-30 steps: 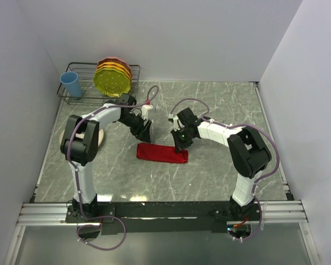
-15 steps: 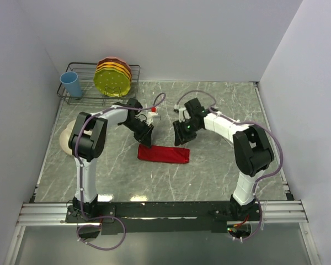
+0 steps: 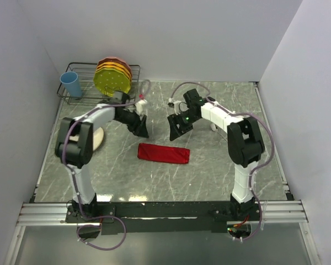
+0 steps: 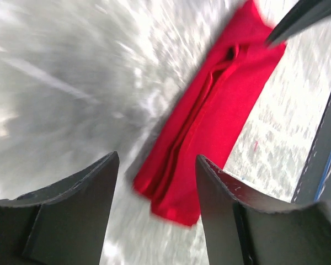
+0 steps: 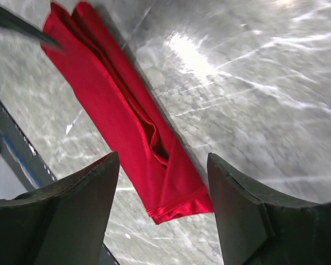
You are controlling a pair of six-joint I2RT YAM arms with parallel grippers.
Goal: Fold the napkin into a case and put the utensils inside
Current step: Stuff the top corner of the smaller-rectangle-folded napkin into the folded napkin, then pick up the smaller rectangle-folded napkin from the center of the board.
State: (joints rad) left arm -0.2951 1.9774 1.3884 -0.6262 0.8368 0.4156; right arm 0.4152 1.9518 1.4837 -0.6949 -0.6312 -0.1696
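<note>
The red napkin [image 3: 163, 153] lies flat on the marble table, folded into a long narrow strip. It also fills the left wrist view as the napkin [image 4: 209, 116] and the right wrist view as the napkin [image 5: 127, 116], with a loose fold along its middle. My left gripper [image 3: 142, 131] [image 4: 157, 160] hovers open just behind the strip's left end, holding nothing. My right gripper [image 3: 174, 132] [image 5: 163, 157] hangs open behind the strip's right end, also holding nothing. A utensil shows partly behind my right arm.
A wire dish rack [image 3: 83, 95] at the back left holds yellow and orange plates [image 3: 115, 74] and a blue cup [image 3: 71, 84]. A cream plate [image 3: 99, 138] lies at the left, partly behind my left arm. White walls enclose the table.
My right gripper has opened, let go of the napkin and pulled back from it. My left gripper stayed part open and drew back only slightly. The napkin stays folded as a strip.
</note>
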